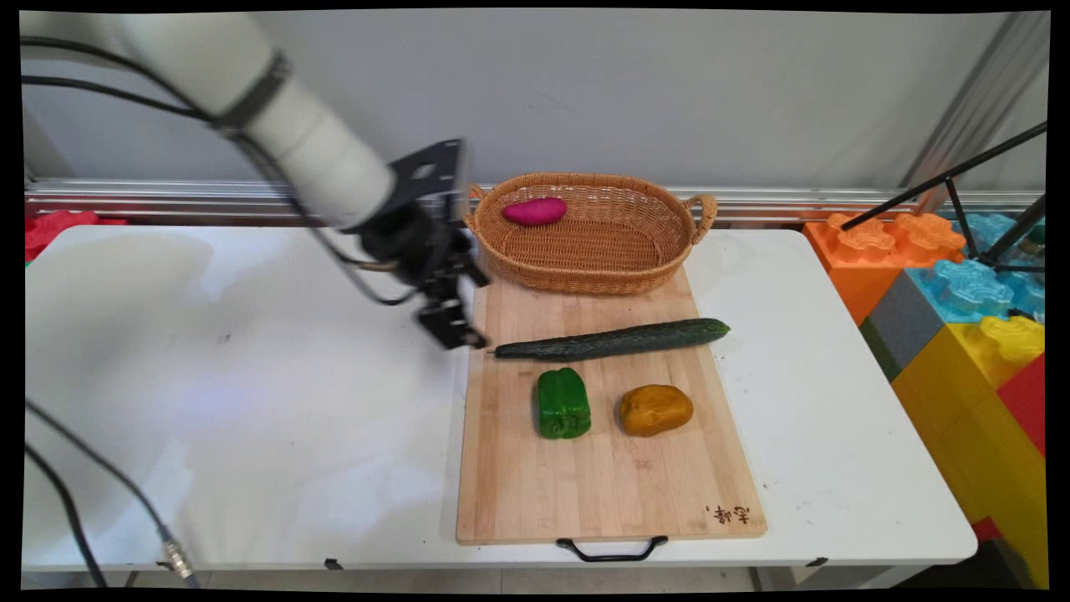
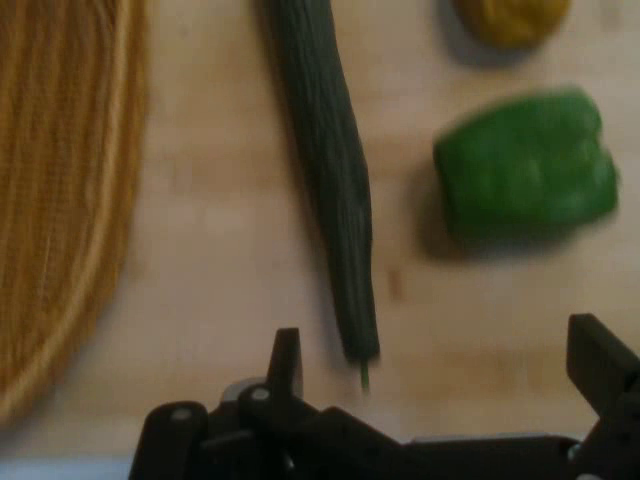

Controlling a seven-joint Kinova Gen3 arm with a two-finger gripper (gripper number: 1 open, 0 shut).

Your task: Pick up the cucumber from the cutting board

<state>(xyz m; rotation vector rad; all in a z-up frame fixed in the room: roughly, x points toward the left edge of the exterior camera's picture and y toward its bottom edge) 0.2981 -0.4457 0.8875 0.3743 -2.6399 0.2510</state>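
My black gripper [image 1: 456, 330] hangs open just above the left edge of the wooden cutting board [image 1: 602, 468], empty, right beside the stem end of a long dark green cucumber [image 1: 614, 340]. In the hand view the cucumber [image 2: 330, 190] runs up from between my spread fingers [image 2: 285, 360], with my gripper [image 2: 440, 360] near its tip. A green bell pepper [image 1: 563, 403] [image 2: 525, 165] and a yellow-brown potato [image 1: 655, 410] [image 2: 512, 18] lie on the board on the near side of the cucumber. A woven basket [image 1: 619, 267] [image 2: 60, 200] at the board's far end holds a purple sweet potato [image 1: 535, 211].
The board has a black handle [image 1: 612, 552] at the table's near edge. Big coloured toy blocks [image 1: 961, 318] stand off the table's right side, with a black tripod [image 1: 961, 201] above them. A red block [image 1: 50, 230] sits at the far left.
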